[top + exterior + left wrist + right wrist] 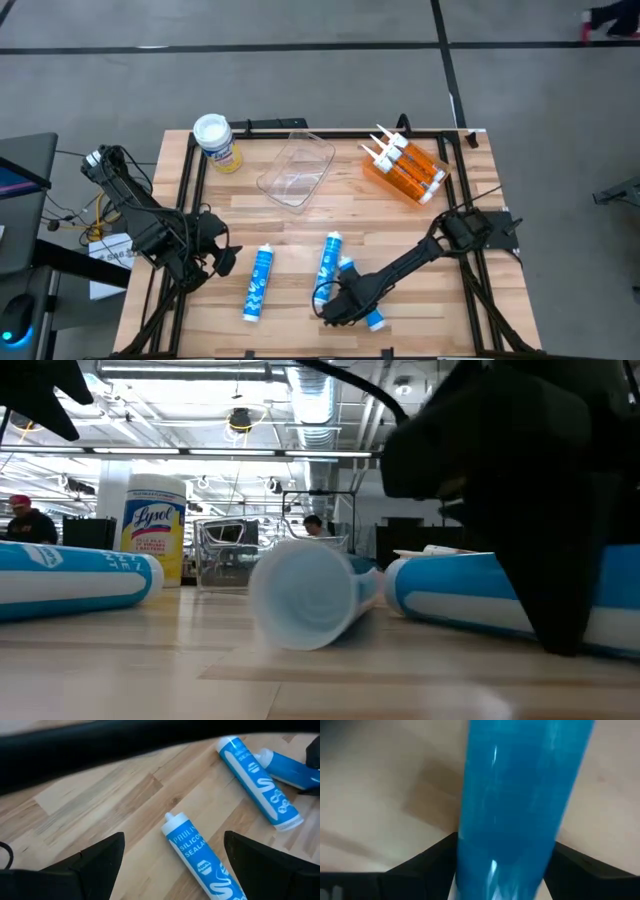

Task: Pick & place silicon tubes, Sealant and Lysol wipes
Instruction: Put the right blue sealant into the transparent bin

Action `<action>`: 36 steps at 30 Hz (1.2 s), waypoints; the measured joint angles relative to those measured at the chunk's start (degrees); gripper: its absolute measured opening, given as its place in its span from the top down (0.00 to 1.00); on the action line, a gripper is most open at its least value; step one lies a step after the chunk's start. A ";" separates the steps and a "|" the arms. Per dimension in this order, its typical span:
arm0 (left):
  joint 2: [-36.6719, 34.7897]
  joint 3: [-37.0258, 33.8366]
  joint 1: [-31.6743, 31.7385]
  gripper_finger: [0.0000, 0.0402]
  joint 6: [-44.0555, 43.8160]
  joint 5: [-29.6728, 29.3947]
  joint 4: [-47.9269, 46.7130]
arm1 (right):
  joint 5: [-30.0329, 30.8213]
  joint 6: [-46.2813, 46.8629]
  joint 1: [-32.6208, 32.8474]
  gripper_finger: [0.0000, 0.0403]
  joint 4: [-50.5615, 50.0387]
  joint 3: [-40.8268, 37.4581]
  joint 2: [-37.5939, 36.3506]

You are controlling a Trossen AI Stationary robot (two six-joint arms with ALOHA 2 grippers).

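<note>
Table [300, 235]: pale wood, matt. Blue tubes [259, 283]: glossy plastic. Bin [296, 167]: clear plastic.

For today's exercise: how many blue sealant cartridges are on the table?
3. One lies near the left gripper, one at the table's middle, one under the right gripper, partly hidden.

Overhead, table-level and two close wrist cameras share the wooden table [300, 225].

My right end effector [345, 303] covers most of the third blue tube [374, 320] from above, so I can't see its label. Up close that tube is a blur, cut off at both ends.
</note>
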 joint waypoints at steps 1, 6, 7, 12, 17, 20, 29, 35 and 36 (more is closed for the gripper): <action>0.00 0.00 0.00 0.17 0.00 -0.01 0.14 | -0.38 -0.31 -0.03 0.38 0.40 0.08 0.45; 0.00 0.00 0.00 0.17 -0.02 0.00 0.36 | -0.72 -0.63 -0.15 0.38 0.33 0.09 1.59; 0.00 0.00 0.00 0.17 -0.02 0.07 0.32 | -0.44 -0.64 -0.19 0.38 0.34 0.07 1.61; 0.00 0.00 0.02 0.17 -0.11 0.44 0.50 | 0.77 -2.32 -0.24 0.38 0.10 -0.02 1.46; 0.00 0.00 0.01 0.17 -0.05 0.46 1.12 | 0.71 -2.17 -0.92 0.42 -0.08 -0.02 1.46; 0.00 0.00 0.00 0.17 1.29 0.44 2.13 | 0.81 -2.61 -0.96 0.45 -0.15 -0.04 1.46; 0.00 0.00 0.00 0.17 2.39 0.68 3.22 | 1.13 -1.71 -0.92 0.43 -0.60 -0.06 1.46; 0.00 0.00 0.00 0.17 2.45 0.90 3.22 | 1.15 -1.10 -0.87 0.47 -0.81 -0.07 1.46; 0.00 0.00 0.02 0.17 2.45 0.90 3.23 | 1.14 -1.10 -0.87 0.48 -0.88 -0.08 1.46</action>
